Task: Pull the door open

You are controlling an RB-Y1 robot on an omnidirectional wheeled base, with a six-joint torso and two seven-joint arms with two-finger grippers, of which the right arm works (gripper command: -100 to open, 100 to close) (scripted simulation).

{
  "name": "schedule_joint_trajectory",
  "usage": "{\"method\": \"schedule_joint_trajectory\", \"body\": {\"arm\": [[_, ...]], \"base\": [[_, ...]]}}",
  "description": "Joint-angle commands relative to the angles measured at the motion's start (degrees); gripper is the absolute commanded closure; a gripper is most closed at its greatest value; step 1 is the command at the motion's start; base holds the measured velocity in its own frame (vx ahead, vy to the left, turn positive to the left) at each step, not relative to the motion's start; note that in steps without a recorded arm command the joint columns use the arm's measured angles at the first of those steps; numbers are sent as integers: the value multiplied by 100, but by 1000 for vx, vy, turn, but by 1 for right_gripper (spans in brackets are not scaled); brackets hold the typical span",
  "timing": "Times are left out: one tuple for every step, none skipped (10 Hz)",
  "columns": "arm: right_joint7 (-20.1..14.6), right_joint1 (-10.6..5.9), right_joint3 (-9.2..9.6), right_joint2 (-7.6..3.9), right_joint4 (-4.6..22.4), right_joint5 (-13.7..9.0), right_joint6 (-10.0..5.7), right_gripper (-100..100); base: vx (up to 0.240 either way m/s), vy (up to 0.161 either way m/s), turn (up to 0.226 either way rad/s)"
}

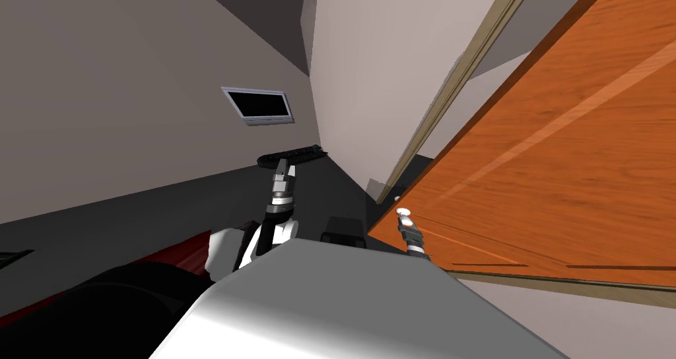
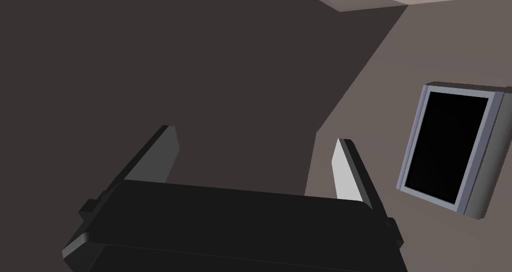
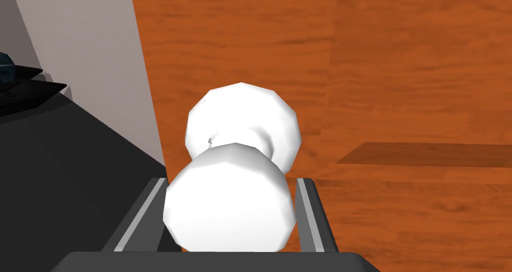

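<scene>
At my right hand: right gripper (image 3: 230, 184) clamped on the white knob (image 3: 227, 209), a finger pressing each side
Door: orange wood-grain door (image 1: 561, 163), to my right, knob at its near edge, standing at an angle to the tan frame (image 1: 455, 91)
Left hand: left gripper (image 2: 255, 139) raised ahead of me, fingers spread wide, holding nothing

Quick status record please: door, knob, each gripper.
door: orange wood grain, standing off its frame, partly open
knob: white, near the door's free edge
right gripper: shut on knob, fingers pressing its sides
left gripper: open, holding nothing, raised towards a wall with a dark framed panel
</scene>
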Motion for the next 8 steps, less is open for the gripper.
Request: {"method": "schedule_joint_trajectory", "body": {"arm": [[-99,75,88,-64,-6,48,-93,100],[-161,104,132,-113,5,74,-153,100],[-220,132,174,-160,16,99,-210,100],[-274,157,212,-203,25,121,-262,100],[-319,178,245,-240,34,141,-307,100],[-365,199,278,-276,42,160,-351,100],[-329,189,259,-256,48,151,-311,100],[-402,222,316,-302,92,186,-398,100]], "base": [[-196,-32,113],[-220,-33,115],[-211,-6,110],[-190,-9,90],[-175,-23,91],[-164,-10,70],[-72,-2,11],[-107,-23,98]]}}
